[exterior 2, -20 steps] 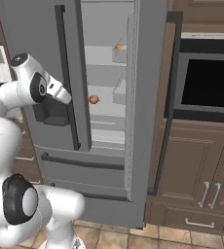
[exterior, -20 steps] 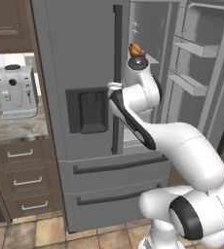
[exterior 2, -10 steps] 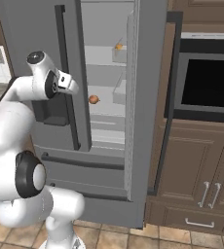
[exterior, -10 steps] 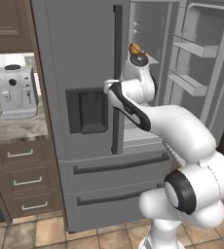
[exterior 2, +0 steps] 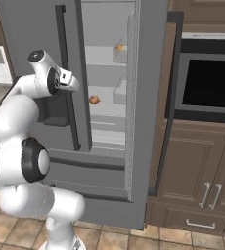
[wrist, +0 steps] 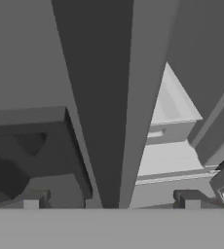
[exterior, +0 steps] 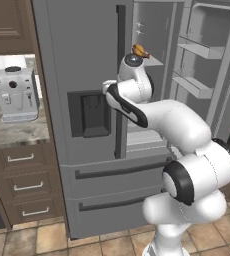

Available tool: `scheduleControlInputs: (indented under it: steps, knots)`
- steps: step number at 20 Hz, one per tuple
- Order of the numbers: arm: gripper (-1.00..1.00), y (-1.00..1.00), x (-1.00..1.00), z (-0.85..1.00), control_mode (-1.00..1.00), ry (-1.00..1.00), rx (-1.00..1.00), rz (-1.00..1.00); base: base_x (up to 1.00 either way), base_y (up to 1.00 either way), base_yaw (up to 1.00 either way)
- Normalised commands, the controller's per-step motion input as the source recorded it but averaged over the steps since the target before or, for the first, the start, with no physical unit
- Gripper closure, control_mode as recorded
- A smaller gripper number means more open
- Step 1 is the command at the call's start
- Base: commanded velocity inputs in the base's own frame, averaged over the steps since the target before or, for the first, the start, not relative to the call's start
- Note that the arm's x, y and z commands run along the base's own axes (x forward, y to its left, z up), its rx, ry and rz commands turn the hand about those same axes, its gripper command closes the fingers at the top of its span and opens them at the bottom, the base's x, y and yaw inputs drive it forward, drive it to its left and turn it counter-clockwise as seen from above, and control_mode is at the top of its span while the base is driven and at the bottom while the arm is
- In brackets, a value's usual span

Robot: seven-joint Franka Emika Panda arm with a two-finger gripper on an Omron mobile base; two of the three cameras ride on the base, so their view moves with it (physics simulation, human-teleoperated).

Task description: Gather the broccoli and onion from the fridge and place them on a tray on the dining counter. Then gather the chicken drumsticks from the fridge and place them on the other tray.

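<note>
The grey fridge (exterior: pixel 82 60) has its left door shut and its right door swung open. A golden-brown chicken drumstick (exterior: pixel 139 50) lies on an upper shelf, also seen as an orange spot, the drumstick (exterior 2: pixel 119 47). The round orange-brown onion (exterior 2: pixel 94 99) sits on a lower shelf. My gripper (wrist: pixel 111 199) is open, its fingertips (wrist: pixel 33 199) standing either side of the left door's long dark handle (wrist: pixel 104 97) without touching it. The hand (exterior 2: pixel 68 80) hovers at that handle (exterior 2: pixel 68 73), left of the open compartment. The broccoli, dining counter and trays are out of view.
The open right door (exterior: pixel 207 60) with its shelf bins juts out on the right. A coffee machine (exterior: pixel 16 95) stands on a stone worktop over wooden drawers (exterior: pixel 22 160). A wall oven (exterior 2: pixel 210 83) and brown cabinets (exterior 2: pixel 197 171) flank the fridge.
The arm's elbow has swung upward. The hand has edged up and in toward the left door's handle. The jaws have stayed open.
</note>
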Motion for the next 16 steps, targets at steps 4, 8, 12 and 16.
scheduleControlInputs:
  steps: [4,8,12,16]
  knots:
    - [-1.00,-0.16,0.43,0.00,-1.00,-0.02,-0.03,0.00,0.00,0.00,0.00]
    - [-1.00,0.00,0.52,0.00,-1.00,-0.09,-0.04,0.00,0.00,0.00,0.00]
    - [-1.00,0.01,0.62,0.00,-1.00,-0.04,-0.03,0.00,0.00,0.00,0.00]
    - [-1.00,0.07,0.48,-0.01,-1.00,-0.06,-0.03,0.00,0.00,0.00,0.00]
